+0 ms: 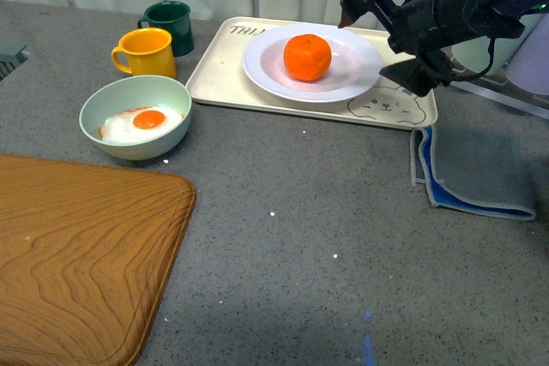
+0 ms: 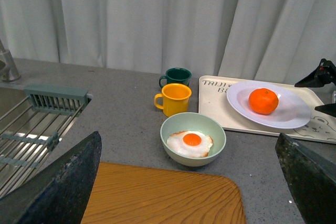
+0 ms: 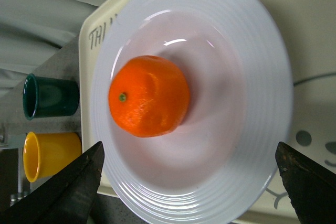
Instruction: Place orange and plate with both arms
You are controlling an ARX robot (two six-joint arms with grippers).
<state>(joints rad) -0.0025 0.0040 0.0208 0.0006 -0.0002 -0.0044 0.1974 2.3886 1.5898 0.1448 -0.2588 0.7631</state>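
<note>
Squarely in the large round glossy white plate sits the bright orange mandarin, the plate resting on a cream rectangular tray on the grey speckled desk. Above the plate's right side the jaws of the black right arm hang spread wide, grasping nothing; the jaws of the left arm, seen only from its wrist camera, are likewise released and empty.
</note>
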